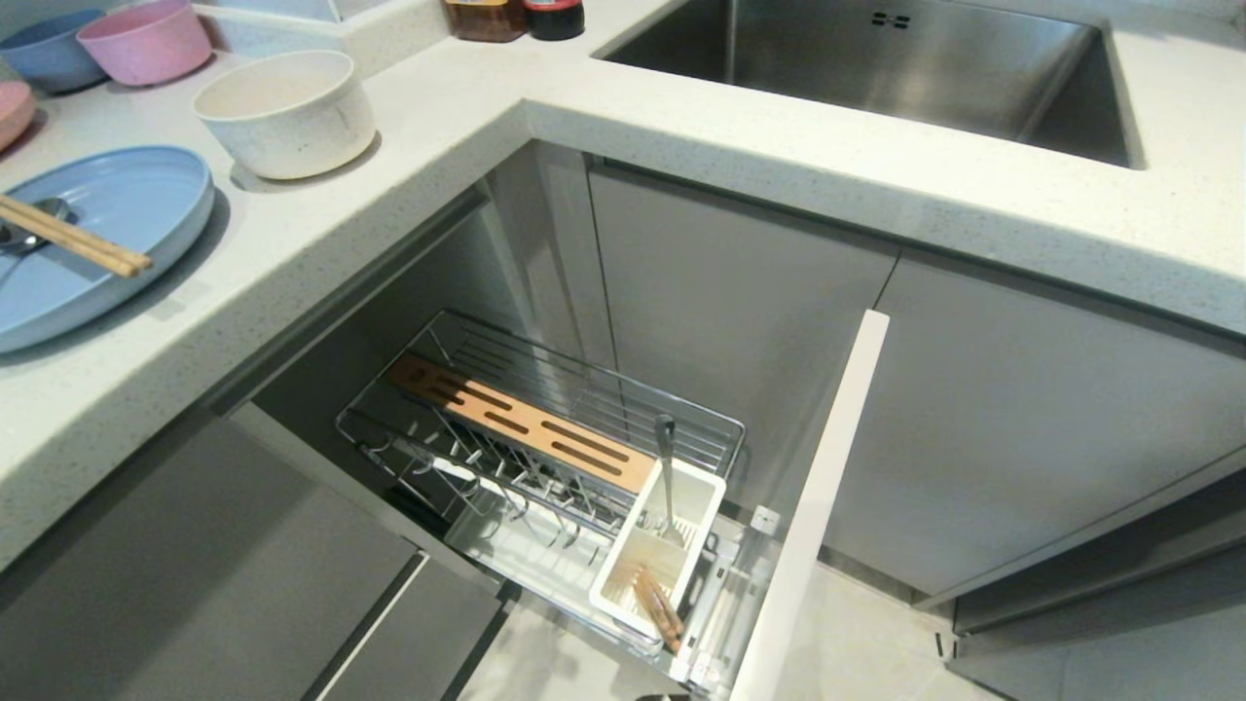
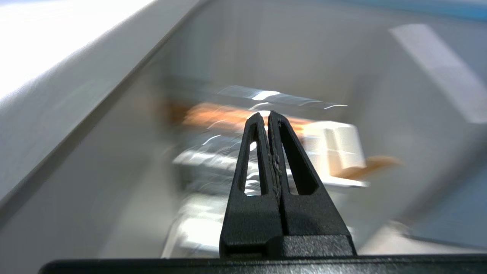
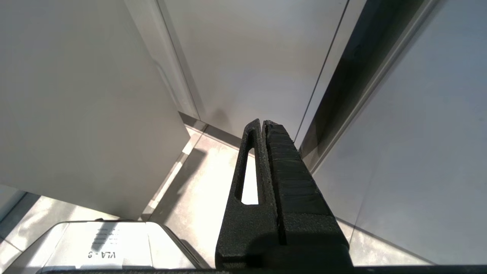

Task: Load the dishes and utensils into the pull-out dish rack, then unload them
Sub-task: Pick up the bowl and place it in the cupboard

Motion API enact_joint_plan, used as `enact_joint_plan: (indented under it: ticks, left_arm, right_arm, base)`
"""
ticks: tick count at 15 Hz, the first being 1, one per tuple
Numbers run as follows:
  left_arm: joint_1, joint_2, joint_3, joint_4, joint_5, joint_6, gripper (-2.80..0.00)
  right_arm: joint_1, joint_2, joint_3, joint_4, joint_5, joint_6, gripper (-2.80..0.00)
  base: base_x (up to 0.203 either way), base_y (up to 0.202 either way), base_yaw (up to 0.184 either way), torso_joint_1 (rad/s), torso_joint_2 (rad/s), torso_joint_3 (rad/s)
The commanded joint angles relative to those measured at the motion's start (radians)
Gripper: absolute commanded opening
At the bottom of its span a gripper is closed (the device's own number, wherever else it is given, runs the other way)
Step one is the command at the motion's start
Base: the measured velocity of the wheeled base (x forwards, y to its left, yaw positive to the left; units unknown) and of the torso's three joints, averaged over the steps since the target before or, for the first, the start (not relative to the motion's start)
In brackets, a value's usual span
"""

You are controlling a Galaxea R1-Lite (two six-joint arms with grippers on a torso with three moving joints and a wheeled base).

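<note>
Fingertips of your left gripper [image 2: 269,114] are pressed together with nothing between them; past the tips you get a smeared view of the pull-out dish rack [image 2: 243,114]. Your right gripper [image 3: 262,122] is likewise closed and empty, aimed down at pale floor tiles [image 3: 213,167] between grey cabinet fronts [image 3: 76,99]. Neither arm appears in the head view.

Rack [image 1: 545,419] stands pulled out of the lower corner cabinet, its pale front panel [image 1: 818,497] at the right end. You can see the slotted wooden strip [image 1: 516,422] running along the chrome wires. The white caddy [image 1: 662,555] sits at the panel end of the rack: a metal utensil handle [image 1: 665,467] stands upright in its far cell, and brown sticks [image 1: 658,602] lean in its near cell.

Up on the speckled counter [image 1: 389,195] on your left, the light-blue plate [image 1: 117,234] lies flat, with wooden chopsticks [image 1: 78,239] laid across it and a silver spoon [image 1: 29,229] under them, partly cut off at the frame edge. The cream-white bowl [image 1: 287,112] stands upright just beyond the plate, apart from it. Farther back you have a pink bowl [image 1: 146,39] and a blue bowl [image 1: 49,49] side by side. The steel sink [image 1: 876,68] sits well apart on the right.
</note>
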Motion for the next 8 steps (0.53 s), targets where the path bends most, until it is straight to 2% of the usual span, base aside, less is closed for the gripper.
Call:
enact_joint_plan:
  ticks: [1, 3, 4, 6, 8]
  left_arm:
    - [0.0, 0.003, -0.117, 0.069, -0.123, -0.015, -2.8]
    - [0.001, 0.047, -0.321, 0.172, -0.239, -0.081, -2.8]
    - [0.003, 0.103, -0.419, 0.194, -0.267, -0.117, -2.8]
    - [0.013, 0.269, -0.633, 0.219, -0.288, -0.182, -2.8]
    - [0.041, 0.428, -0.846, 0.232, -0.271, -0.225, -2.8]
  right_arm:
    - [0.0, 0.001, 0.002, 0.0, 0.0, 0.0, -2.8]
    - [0.0, 0.001, 0.001, 0.0, 0.0, 0.0, -2.8]
    - [0.0, 0.001, 0.001, 0.0, 0.0, 0.0, -2.8]
    - [0.0, 0.001, 0.001, 0.0, 0.0, 0.0, -2.8]
    - [0.0, 0.001, 0.001, 0.0, 0.0, 0.0, -2.8]
  base:
    - [0.0, 0.0, 0.0, 0.0, 0.0, 0.0]
    - [0.0, 0.0, 0.0, 0.0, 0.0, 0.0]
    - [0.0, 0.0, 0.0, 0.0, 0.0, 0.0]
    - [0.0, 0.0, 0.0, 0.0, 0.0, 0.0]
    - [0.0, 0.0, 0.0, 0.0, 0.0, 0.0]
